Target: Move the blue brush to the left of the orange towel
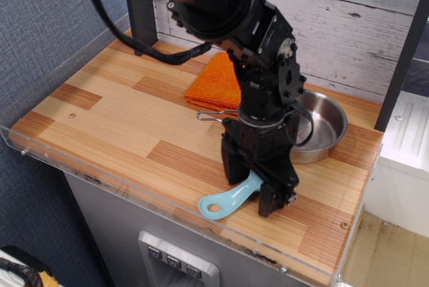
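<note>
Barely started tbh: the gripper point(258, 190) sits low over the brush point(229, 200) with jaws straddling its head, can't tell if clamped, and the brush lies on the bench point(120, 119) front-right of the towel point(216, 84), so the whole carry left remains.

I see soft, even light all over. The arm point(255, 66) drops a faint shadow on the wooden table point(107, 112). The steel pan point(328, 129) shines a little. Everything looks sharp.

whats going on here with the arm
The gripper is down over the blue brush near the table's front edge, fingers straddling its head; only the handle shows. Whether it's closed yet is unclear. The orange towel lies behind, beside a steel pan.
</note>
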{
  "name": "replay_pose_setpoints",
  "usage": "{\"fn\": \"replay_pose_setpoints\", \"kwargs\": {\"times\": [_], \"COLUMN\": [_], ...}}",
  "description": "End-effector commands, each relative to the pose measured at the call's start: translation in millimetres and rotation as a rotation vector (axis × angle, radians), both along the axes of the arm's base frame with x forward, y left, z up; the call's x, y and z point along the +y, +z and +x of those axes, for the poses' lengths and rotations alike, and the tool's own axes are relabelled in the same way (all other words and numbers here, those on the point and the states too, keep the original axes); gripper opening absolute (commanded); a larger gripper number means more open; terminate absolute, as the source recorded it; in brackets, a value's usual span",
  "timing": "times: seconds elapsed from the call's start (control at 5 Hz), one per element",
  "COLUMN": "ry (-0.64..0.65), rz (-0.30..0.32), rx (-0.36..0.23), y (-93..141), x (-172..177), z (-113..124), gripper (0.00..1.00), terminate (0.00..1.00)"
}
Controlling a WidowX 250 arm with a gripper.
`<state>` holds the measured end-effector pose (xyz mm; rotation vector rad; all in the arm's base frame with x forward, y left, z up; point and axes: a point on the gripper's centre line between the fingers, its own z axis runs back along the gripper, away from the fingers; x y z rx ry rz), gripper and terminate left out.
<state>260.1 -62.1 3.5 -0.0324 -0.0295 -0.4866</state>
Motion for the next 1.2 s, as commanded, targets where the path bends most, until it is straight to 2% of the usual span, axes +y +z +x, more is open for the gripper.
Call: {"fn": "replay_pose_setpoints", "kwargs": {"times": [0.0,0.2,0.4,0.6,0.8,1.0], "ry": [-0.011,-0.036,-0.053,-0.068,-0.046,0.076], "rz": [0.021,0.004,-0.038,-0.105,-0.144,-0.126], "rx": [0.030,0.022,-0.023,-0.098,-0.143,-0.216], "y": [-7,-3,28,68,91,114], "x": [1,-4,-17,-21,-13,19], "z": [-3,-3,-7,-6,-2,20], "gripper": [0.00,0.00,0.00,0.00,0.00,0.00], "terminate": [0.00,0.00,0.00,0.00,0.00,0.00]}}
